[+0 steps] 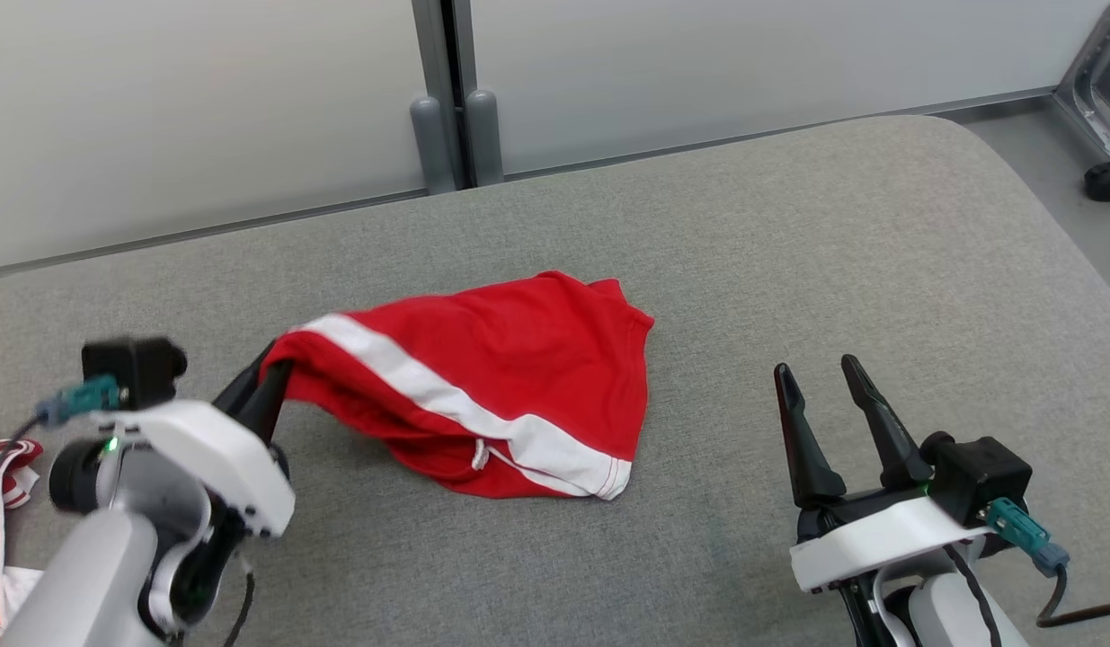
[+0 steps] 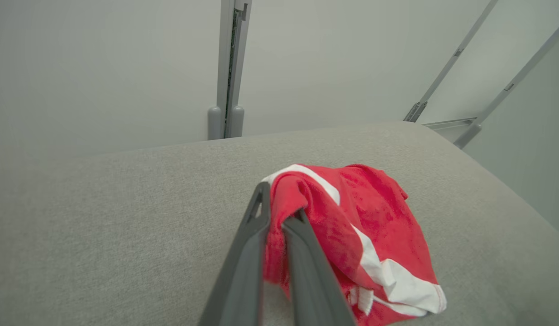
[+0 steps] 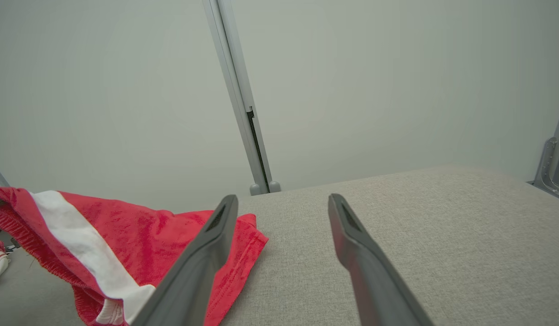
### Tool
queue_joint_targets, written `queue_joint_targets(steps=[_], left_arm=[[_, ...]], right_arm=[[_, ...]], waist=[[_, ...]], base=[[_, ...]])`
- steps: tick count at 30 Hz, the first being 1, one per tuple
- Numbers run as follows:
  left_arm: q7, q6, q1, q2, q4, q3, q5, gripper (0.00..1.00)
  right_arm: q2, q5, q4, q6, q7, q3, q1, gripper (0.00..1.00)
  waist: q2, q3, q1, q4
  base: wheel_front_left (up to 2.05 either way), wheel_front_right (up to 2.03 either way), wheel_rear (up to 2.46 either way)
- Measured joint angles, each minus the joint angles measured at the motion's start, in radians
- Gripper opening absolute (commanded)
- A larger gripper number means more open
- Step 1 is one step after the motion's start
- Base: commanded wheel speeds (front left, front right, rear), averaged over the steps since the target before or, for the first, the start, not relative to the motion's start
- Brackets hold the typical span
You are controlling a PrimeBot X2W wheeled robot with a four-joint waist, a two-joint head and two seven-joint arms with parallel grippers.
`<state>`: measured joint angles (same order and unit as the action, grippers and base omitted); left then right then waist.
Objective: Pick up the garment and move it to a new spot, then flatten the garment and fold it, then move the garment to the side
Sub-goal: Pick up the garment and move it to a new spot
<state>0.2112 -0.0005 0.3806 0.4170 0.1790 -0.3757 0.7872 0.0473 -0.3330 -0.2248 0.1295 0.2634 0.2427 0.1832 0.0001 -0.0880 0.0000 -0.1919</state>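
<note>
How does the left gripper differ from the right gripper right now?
The left gripper is shut on the red shorts, pinching their edge; the right gripper stands open and holds nothing. The left gripper holds that edge up off the grey padded surface, while the right gripper sits apart from the shorts, on their other side. Both have two long dark fingers on a white mount.

The garment [image 1: 501,377] partly hides the left gripper [image 1: 279,368].
</note>
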Motion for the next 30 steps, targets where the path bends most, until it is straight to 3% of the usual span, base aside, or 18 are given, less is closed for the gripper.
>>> queue_joint_targets(steps=[4,8,10,11,16,19,24,30], left_arm=[[-0.116,0.019,-0.138,-0.022,0.099,0.031,0.012,0.00],[-0.188,0.006,-0.191,-0.055,0.185,0.038,0.028,0.00],[-0.225,0.001,-0.191,-0.055,0.228,0.029,0.005,0.70],[-0.238,0.000,-0.191,-0.053,0.250,0.013,-0.019,1.00],[-0.314,-0.046,-0.186,-0.066,0.313,-0.037,-0.076,1.00],[-0.362,-0.049,-0.176,-0.054,0.322,-0.046,-0.111,1.00],[-0.427,-0.009,-0.167,-0.027,0.259,-0.019,-0.142,1.00],[-0.462,0.084,-0.222,-0.015,0.078,0.068,-0.145,1.00]], right_arm=[[0.000,0.012,-0.006,0.000,0.000,0.000,0.002,1.00],[0.001,0.027,-0.018,0.000,0.000,-0.007,0.002,1.00],[0.000,0.034,-0.024,0.000,0.000,-0.005,0.005,1.00],[-0.001,0.034,-0.027,0.000,0.000,-0.002,0.008,1.00],[0.000,0.040,-0.034,0.000,0.000,0.000,0.010,1.00],[0.004,0.042,-0.034,0.000,0.000,-0.005,0.003,1.00],[0.008,0.042,-0.028,0.000,0.000,-0.011,-0.005,1.00],[0.009,0.041,-0.005,0.000,0.000,-0.026,-0.023,1.00]], waist=[[0.0000,-0.007,0.0000,0.013],[0.0000,-0.006,0.0000,0.034],[0.0000,-0.003,0.0000,0.047],[0.0000,0.000,0.0000,0.052],[-0.0001,0.019,0.0000,0.076],[0.0000,0.029,0.0000,0.089],[0.0000,0.045,0.0000,0.104],[0.0000,0.072,0.0000,0.111]], base=[[0.00,0.00,0.00],[0.00,0.00,0.00],[0.00,0.00,0.00],[0.00,0.00,0.00],[0.00,0.00,0.00],[0.00,0.00,0.00],[0.00,0.00,0.00],[0.00,0.00,0.00]])
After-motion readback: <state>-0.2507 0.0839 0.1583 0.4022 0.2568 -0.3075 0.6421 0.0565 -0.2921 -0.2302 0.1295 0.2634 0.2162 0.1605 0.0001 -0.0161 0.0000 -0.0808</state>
